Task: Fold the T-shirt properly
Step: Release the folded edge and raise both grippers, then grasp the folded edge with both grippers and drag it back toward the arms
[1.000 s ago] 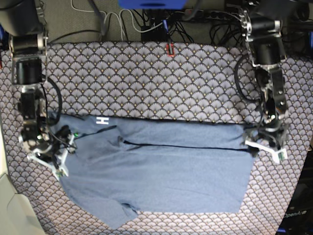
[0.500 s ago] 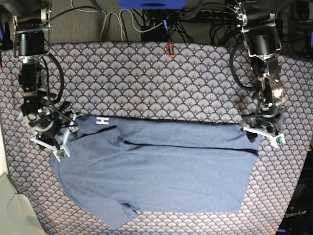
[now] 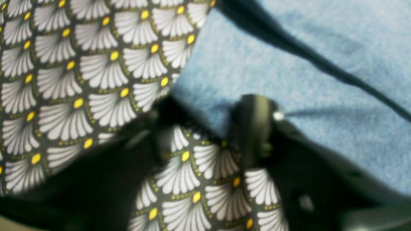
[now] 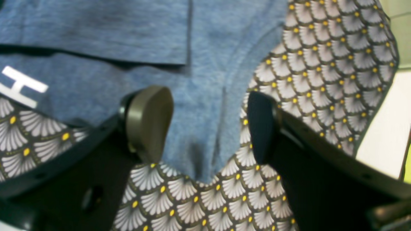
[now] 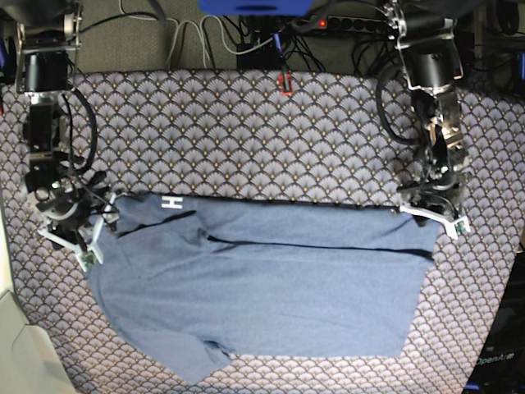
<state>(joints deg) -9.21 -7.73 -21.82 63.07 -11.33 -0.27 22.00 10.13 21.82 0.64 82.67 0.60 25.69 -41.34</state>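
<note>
The T-shirt (image 5: 262, 287) lies spread on the patterned tablecloth (image 5: 246, 131), slate-blue, with a dark fold line across its upper part and a white letter H (image 5: 171, 202) near its far left corner. My right gripper (image 5: 72, 226) is at the shirt's left end. In the right wrist view it (image 4: 205, 128) stands open, its fingers (image 4: 147, 118) straddling a tongue of the T-shirt (image 4: 205, 64). My left gripper (image 5: 431, 215) sits at the far right corner. The left wrist view is blurred: the gripper (image 3: 205, 134) has its jaws partly apart over tablecloth, right at the T-shirt (image 3: 289, 64) edge.
Beyond the table's far edge lie cables and a power strip (image 5: 246, 33). A small red item (image 5: 285, 83) sits at that edge. A pale surface (image 5: 12, 345) borders the table at the near left. Tablecloth shows all around the shirt.
Both grippers moved toward the shirt's far edge, the right one up along the left end, the left one to the far right corner. The left jaws have narrowed.
</note>
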